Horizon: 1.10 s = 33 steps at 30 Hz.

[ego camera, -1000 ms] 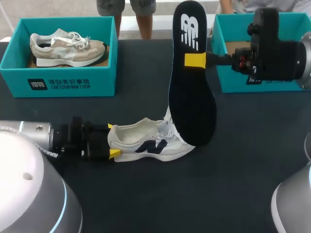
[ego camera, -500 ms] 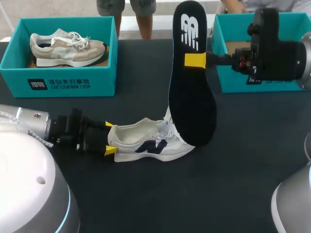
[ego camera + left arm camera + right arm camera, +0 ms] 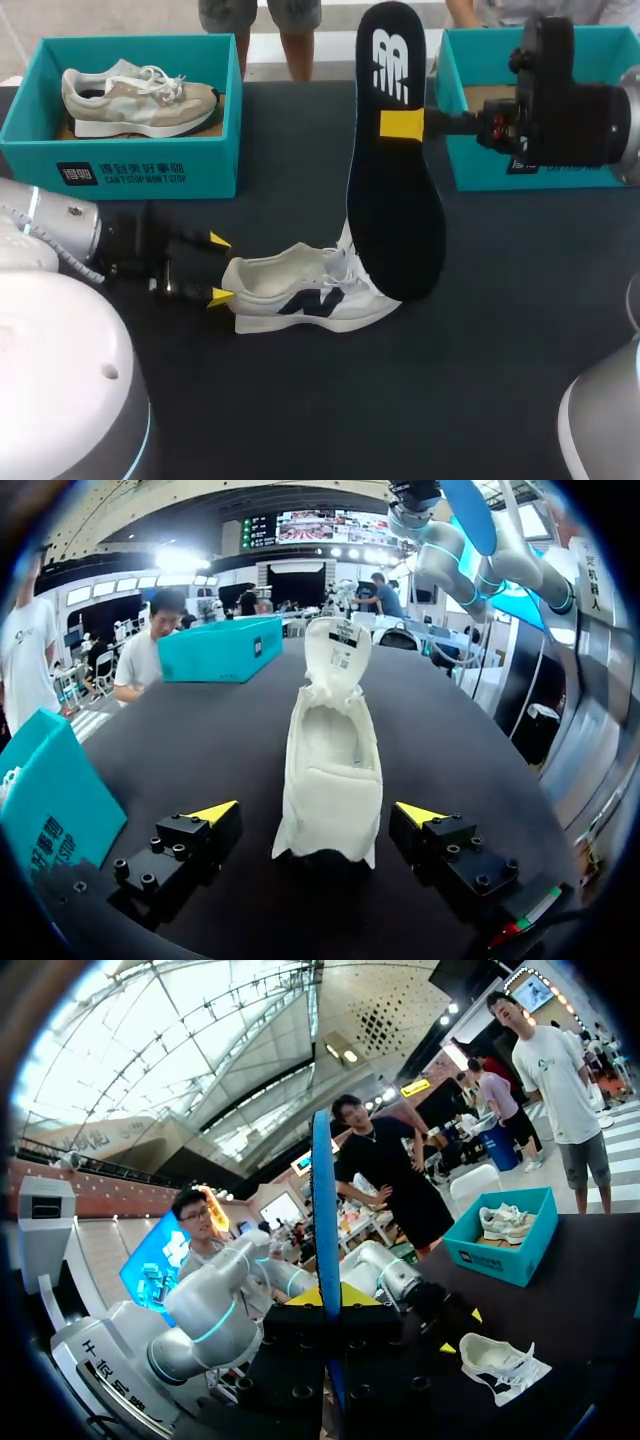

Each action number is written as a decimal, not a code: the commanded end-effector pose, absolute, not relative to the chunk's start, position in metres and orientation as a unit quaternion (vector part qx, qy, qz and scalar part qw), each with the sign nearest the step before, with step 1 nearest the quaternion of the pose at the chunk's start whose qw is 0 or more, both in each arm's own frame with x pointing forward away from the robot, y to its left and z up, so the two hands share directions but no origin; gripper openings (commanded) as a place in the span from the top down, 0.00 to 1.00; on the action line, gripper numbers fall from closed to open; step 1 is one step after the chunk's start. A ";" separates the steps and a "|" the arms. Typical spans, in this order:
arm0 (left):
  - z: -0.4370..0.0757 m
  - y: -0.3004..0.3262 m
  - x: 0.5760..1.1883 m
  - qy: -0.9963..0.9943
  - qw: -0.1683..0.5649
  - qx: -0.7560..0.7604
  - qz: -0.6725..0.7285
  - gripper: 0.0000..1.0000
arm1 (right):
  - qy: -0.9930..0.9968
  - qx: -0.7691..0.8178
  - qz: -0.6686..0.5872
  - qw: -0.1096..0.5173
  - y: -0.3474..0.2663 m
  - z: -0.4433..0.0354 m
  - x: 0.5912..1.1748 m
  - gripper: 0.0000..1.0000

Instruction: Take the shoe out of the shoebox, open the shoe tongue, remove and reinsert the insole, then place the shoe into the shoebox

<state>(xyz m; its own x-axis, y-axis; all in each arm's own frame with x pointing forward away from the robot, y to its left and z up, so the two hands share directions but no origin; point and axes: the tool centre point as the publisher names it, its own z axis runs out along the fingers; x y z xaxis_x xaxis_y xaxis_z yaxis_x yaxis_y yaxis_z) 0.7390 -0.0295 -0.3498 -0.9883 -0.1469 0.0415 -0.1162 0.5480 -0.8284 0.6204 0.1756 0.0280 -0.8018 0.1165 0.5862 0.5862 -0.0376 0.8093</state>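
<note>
The white sneaker (image 3: 305, 292) lay on its sole on the black tabletop (image 3: 480, 390), its heel toward the left claw (image 3: 216, 268). That claw stood wide and low over the tabletop. In the left wrist view the sneaker's heel sat between the 2 yellow-tipped fingers (image 3: 212, 813) with a gap on each side, touching neither. The right claw (image 3: 402, 125) was clamped on the dark insole (image 3: 395, 200) near its narrower upper end and held it upright above the tabletop. In the head view the insole's broad lower end hung in front of the sneaker's toe. In the right wrist view it showed edge-on between the closed fingers. At the far left stood a teal shoebox (image 3: 215, 165) holding a beige sneaker (image 3: 140, 98). A second teal shoebox (image 3: 465, 160) stood at the far right, partly hidden by the right arm.
</note>
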 end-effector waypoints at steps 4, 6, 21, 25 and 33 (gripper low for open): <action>-0.329 -0.023 0.744 0.934 -0.006 -0.073 -0.351 0.00 | -0.672 -0.263 -0.670 0.175 0.180 0.028 0.622 1.00; -0.325 -0.024 0.744 0.947 -0.021 -0.052 -0.316 0.00 | -0.672 -0.263 -0.670 0.175 0.180 0.028 0.622 1.00; -0.319 -0.027 0.740 0.974 -0.020 -0.034 -0.222 0.00 | -0.672 -0.263 -0.670 0.175 0.180 0.028 0.622 1.00; -0.319 -0.027 0.740 0.974 -0.020 -0.034 -0.222 0.00 | -0.672 -0.263 -0.670 0.175 0.180 0.028 0.622 1.00; -0.302 -0.040 0.742 0.992 -0.054 -0.005 -0.118 0.00 | -0.672 -0.263 -0.670 0.175 0.180 0.028 0.622 1.00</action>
<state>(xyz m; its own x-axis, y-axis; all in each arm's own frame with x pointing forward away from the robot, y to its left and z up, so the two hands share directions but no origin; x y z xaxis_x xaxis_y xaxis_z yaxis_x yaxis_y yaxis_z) 0.7328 -0.0359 -0.3117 -0.9983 -0.0168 0.0566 -0.0383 0.9131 -0.4060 0.6201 0.1756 0.0278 -0.8018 0.1165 0.5861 0.5860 -0.0385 0.8094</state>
